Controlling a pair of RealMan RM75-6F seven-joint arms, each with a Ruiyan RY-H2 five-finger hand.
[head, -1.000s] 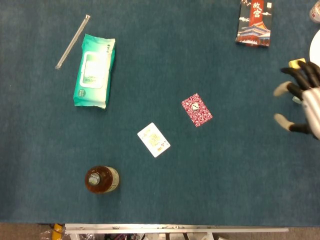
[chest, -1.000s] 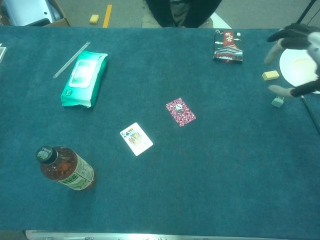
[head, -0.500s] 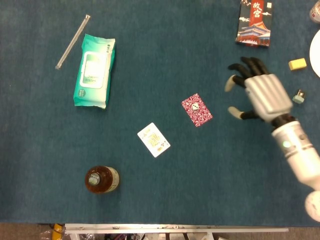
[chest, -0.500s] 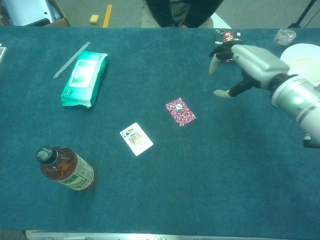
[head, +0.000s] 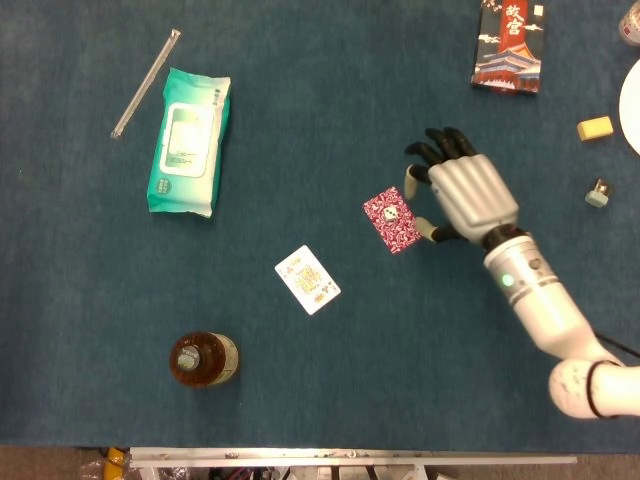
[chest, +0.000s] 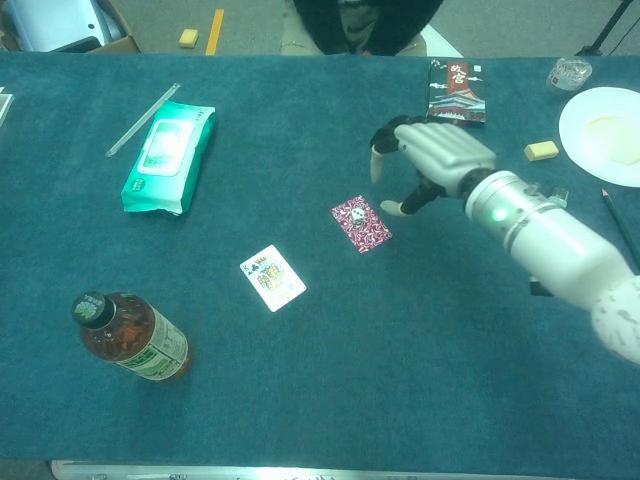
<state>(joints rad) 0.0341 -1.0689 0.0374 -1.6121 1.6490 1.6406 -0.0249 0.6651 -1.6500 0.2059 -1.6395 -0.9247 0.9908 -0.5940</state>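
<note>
One silver right hand (head: 462, 195) with dark, pale-tipped fingers (chest: 379, 160) hovers just right of a red patterned playing card (head: 393, 220), spread apart and grasping nothing. That card lies face down on the blue felt table (head: 330, 100), its long axis slanting from upper left to lower right. A white face-up card (head: 307, 279) lies nearby, lower left, slanted alike.

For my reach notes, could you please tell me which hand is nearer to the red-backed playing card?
Right. The right hand hovers open just beside the red-backed card, fingers spread toward it. The left hand shows in neither view.
</note>
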